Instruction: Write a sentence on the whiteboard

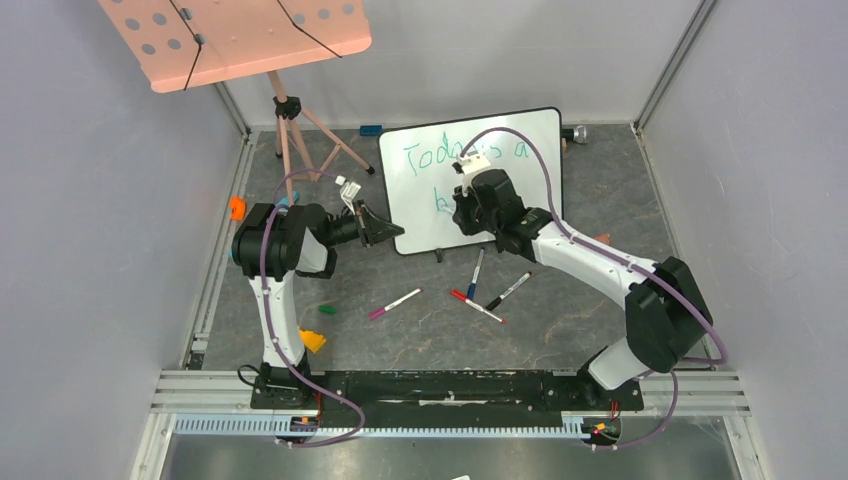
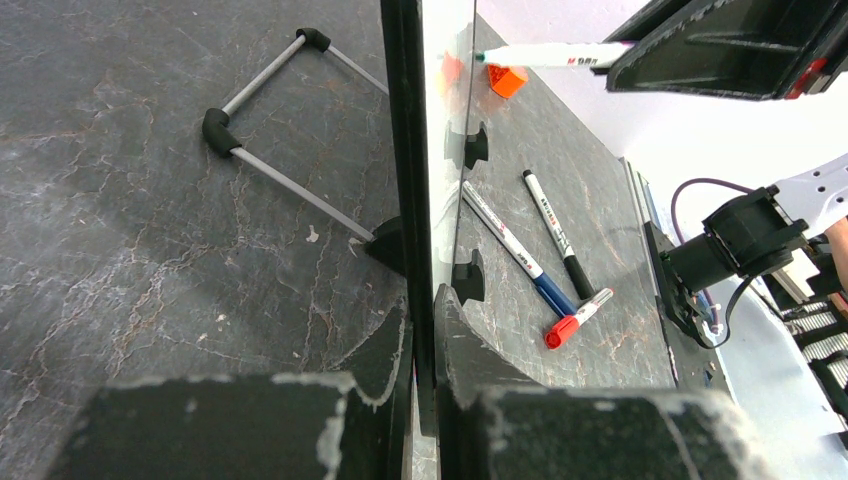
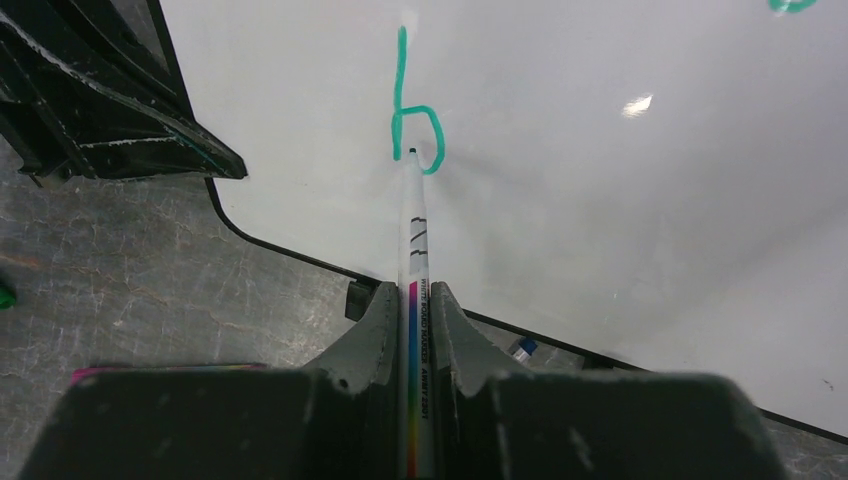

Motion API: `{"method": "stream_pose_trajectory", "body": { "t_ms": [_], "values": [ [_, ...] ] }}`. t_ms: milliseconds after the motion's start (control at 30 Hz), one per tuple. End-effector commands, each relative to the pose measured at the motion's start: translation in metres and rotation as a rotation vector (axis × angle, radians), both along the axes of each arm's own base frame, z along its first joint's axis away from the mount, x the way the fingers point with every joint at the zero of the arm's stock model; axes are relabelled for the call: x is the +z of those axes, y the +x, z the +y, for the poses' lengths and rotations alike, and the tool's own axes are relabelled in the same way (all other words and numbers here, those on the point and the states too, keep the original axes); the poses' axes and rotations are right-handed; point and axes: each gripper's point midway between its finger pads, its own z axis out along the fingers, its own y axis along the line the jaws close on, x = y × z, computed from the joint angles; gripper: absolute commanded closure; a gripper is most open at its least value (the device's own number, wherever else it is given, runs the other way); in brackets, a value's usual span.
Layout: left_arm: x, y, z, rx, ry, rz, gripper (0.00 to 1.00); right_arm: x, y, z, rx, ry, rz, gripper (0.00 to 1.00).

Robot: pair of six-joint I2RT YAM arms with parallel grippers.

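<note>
The whiteboard (image 1: 520, 150) stands tilted at the back of the table, with a thin black frame. Teal writing (image 1: 440, 155) reads "Today's a" on the top line, and a single "b" (image 3: 415, 125) starts the second line. My right gripper (image 3: 412, 300) is shut on a white marker (image 3: 411, 240) whose teal tip touches the board at the bowl of the "b". In the top view my right gripper (image 1: 470, 200) covers part of the writing. My left gripper (image 2: 428, 330) is shut on the board's left black edge (image 2: 402, 150), holding it; it also shows in the top view (image 1: 385, 232).
Loose markers lie on the dark mat in front of the board: a blue-capped one (image 1: 475, 275), a black one (image 1: 508, 291), a red one (image 1: 477, 306) and a pink one (image 1: 395, 303). A pink perforated music-stand tray (image 1: 235, 35) on a tripod stands back left. Small orange pieces (image 1: 314, 340) lie by the left arm.
</note>
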Motion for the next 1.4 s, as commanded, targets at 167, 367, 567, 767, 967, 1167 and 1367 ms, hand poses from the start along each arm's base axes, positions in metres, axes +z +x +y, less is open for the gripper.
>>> {"method": "stream_pose_trajectory", "body": {
  "t_ms": [167,367,567,767,967,1167,1367],
  "values": [
    [0.007,0.006,-0.001,-0.005,0.008,-0.128,0.98,0.056,0.024,-0.008,-0.041,0.083,-0.116,1.00],
    [0.008,0.006,-0.001,-0.005,0.008,-0.133,0.98,0.059,0.035,-0.007,-0.056,0.083,-0.120,1.00],
    [0.007,0.006,-0.001,-0.005,0.008,-0.132,0.98,0.062,0.046,-0.010,-0.079,0.062,-0.127,1.00],
    [0.007,0.006,-0.001,-0.006,0.008,-0.130,0.98,0.051,0.046,-0.012,-0.082,0.045,-0.104,1.00],
    [0.007,0.006,-0.001,-0.004,0.008,-0.131,0.98,0.044,0.046,-0.016,-0.098,0.035,-0.092,1.00],
    [0.008,0.006,-0.001,-0.006,0.008,-0.131,0.98,0.032,0.037,-0.018,-0.084,0.027,-0.065,1.00],
    [0.007,0.006,-0.001,-0.008,0.007,-0.130,0.98,0.014,0.023,-0.024,-0.073,0.012,-0.031,1.00]
  ]
}}
